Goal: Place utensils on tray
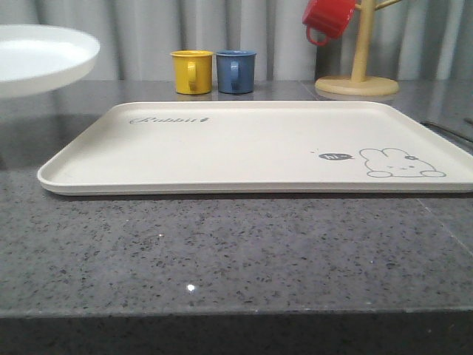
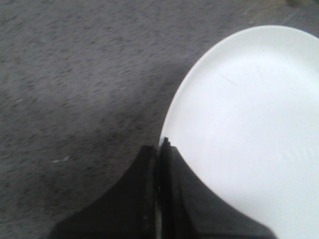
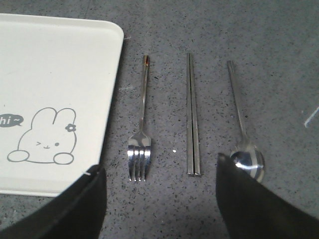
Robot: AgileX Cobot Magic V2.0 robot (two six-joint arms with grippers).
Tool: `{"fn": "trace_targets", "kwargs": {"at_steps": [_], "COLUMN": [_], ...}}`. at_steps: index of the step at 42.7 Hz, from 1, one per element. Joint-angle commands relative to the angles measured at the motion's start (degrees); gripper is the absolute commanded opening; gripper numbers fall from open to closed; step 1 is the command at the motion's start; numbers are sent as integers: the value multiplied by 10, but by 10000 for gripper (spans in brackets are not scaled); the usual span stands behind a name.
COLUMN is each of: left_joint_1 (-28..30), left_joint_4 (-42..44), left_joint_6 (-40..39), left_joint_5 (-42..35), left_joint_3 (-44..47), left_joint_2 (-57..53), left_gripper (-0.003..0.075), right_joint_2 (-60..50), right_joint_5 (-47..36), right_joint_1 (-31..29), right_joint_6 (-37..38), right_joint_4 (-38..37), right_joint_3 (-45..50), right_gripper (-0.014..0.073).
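Note:
The cream tray point(image 1: 251, 144) with its rabbit drawing lies in the middle of the table; its corner point(image 3: 55, 74) also shows in the right wrist view. A round white plate point(image 1: 41, 58) hangs in the air at the far left, above the table. My left gripper point(image 2: 160, 144) is shut on the rim of the plate point(image 2: 249, 129). Beside the tray lie a steel fork point(image 3: 141, 124), a pair of chopsticks point(image 3: 192, 117) and a spoon point(image 3: 242, 127), side by side on the stone. Above them my right gripper point(image 3: 159, 167) stands open, holding nothing.
A yellow mug point(image 1: 191, 71) and a blue mug point(image 1: 236, 71) stand behind the tray. At the back right a wooden mug tree point(image 1: 358, 63) carries a red mug point(image 1: 329, 18). Bare speckled grey stone runs along the table's front edge.

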Motion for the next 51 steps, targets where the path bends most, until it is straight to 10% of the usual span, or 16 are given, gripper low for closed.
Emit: {"fn": "trace_targets", "kwargs": {"at_steps": [1,18,32,43,51], "left_joint_1": [-42,-234,-263,-263,-273], "left_joint_4": [-39,-39,-46,-43,-16], "left_joint_6": [1,1,-6,-6,-6], "left_joint_5": [7,-61,-109,-97,-69], "left_joint_3": [-29,-30,-33,-38,-62], "left_joint_2": [-23,49,123,123,84], "left_gripper": [-20,-20,-10,354,389], "right_joint_2": [2,2,2,2,2], "right_joint_5": [-39,-39,-39,-39,-39], "right_joint_1": [-3,-3,-3,-3,-3], "right_joint_6": [-2,-2,-2,-2,-2], "right_joint_4": [-7,-7,-7,-7,-7], "right_joint_3": [-18,-18,-18,-18,-18], "right_gripper": [497,497,497,497,497]}}
